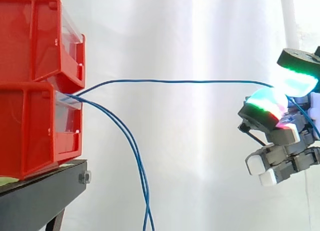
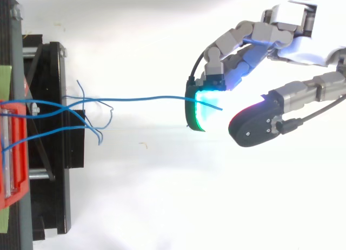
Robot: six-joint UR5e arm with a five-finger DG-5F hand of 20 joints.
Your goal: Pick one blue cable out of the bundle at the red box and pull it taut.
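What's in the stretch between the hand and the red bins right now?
Side view: just the one blue cable the hand pinches, running nearly level to the red bins. Two slack cables hang down beside the bins; otherwise bare.

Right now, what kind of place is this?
Most likely a robotics lab test rig: stacked red bins on a black stand, a plain white curtain behind, and a robot hand pinching one blue cable running from the bins.
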